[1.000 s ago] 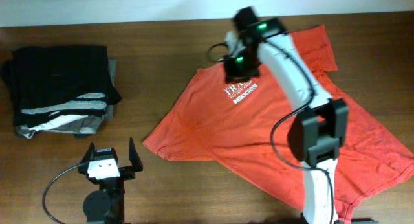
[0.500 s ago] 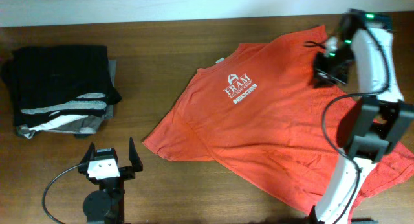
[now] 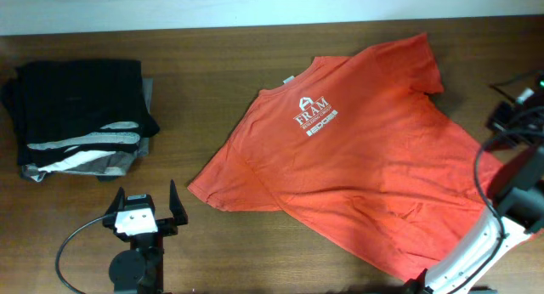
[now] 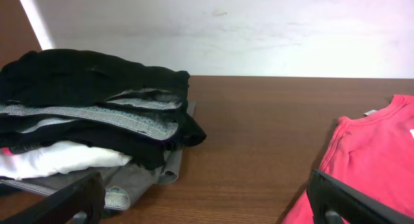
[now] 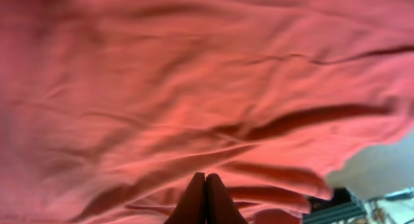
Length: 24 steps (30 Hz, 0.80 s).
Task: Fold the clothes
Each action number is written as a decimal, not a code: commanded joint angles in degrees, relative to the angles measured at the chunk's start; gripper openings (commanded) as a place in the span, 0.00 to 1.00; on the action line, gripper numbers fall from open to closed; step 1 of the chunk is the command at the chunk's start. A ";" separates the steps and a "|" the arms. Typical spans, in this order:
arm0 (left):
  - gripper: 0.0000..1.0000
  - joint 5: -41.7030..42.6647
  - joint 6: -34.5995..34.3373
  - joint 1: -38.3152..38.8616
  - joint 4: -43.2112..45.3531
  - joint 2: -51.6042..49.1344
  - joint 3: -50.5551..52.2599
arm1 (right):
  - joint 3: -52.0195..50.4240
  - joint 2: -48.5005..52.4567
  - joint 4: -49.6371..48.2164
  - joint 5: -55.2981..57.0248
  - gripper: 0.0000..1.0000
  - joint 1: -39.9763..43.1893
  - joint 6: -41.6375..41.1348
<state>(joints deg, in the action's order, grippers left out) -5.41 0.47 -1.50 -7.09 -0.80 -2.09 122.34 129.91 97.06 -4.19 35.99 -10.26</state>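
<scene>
Pressing its two fingers flat together with nothing visible between them, the right tool hangs over rumpled orange-red cloth by the desk's right edge. The left tool sits at the near edge, toward the left corner, its jaws spread wide and released. Near it lies one sleeve of the orange-red T-shirt, which is spread flat across the right half of the desk, white logo facing up and collar toward the far edge. A stack of folded black, grey and white garments rests in the far left corner, well apart from the shirt.
</scene>
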 commanded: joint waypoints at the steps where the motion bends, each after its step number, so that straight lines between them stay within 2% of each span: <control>1: 0.99 -0.42 0.87 -0.28 0.17 0.35 0.26 | -1.86 -1.62 -0.39 1.81 0.04 3.69 0.04; 4: 0.99 1.73 0.72 -0.26 0.11 0.35 0.26 | -3.67 -1.62 -1.03 1.66 0.04 5.81 -1.01; 7: 0.99 10.47 0.35 -0.28 0.31 0.31 0.26 | -5.40 -1.62 -2.12 1.68 0.04 6.78 -1.03; 13: 0.99 29.64 0.28 -0.26 7.52 0.11 -0.09 | -7.08 -1.62 -3.23 1.68 0.04 6.80 -0.98; 15: 0.99 33.73 0.22 -0.26 7.45 -0.83 -1.57 | -7.06 -1.62 -3.30 1.64 0.04 6.80 -1.01; 20: 0.99 35.23 0.26 -0.26 0.52 -9.03 -11.63 | -7.06 -1.62 -3.32 1.33 0.04 6.78 -1.03; 24: 0.99 37.09 0.48 0.00 -6.38 -23.61 -24.02 | -7.08 -1.62 -3.21 1.01 0.04 6.80 -1.03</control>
<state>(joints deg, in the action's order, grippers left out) 27.68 0.51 -1.58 -11.27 -16.38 -18.17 115.55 129.91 93.73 -3.49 43.03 -10.57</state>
